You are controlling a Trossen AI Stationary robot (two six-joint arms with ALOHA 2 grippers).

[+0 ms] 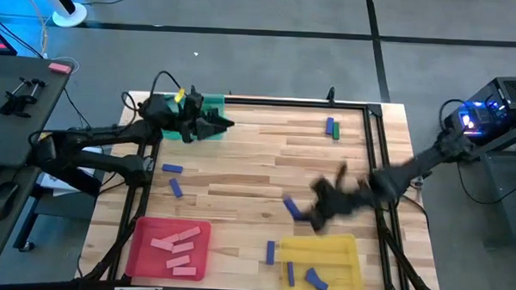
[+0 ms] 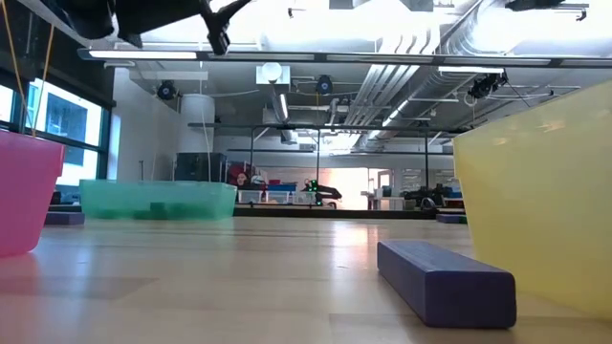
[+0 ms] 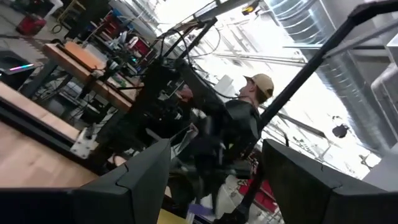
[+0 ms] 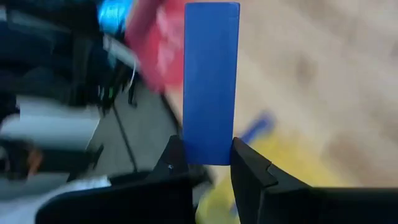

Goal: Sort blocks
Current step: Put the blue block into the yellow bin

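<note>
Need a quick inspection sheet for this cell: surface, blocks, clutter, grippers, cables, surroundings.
Surface: wooden table.
Job's things: pink blocks in red tray; blue blocks in yellow tray; loose blue blocks on table; green tray at far edge.
Clutter: nothing seen.
Grippers: right gripper shut on blue block near yellow tray; left gripper open by green tray.
Cables: on left arm.
Surroundings: person beyond table.

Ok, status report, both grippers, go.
Right gripper shut on blue block, near yellow tray. Left gripper open over green tray. Nothing blocking.
</note>
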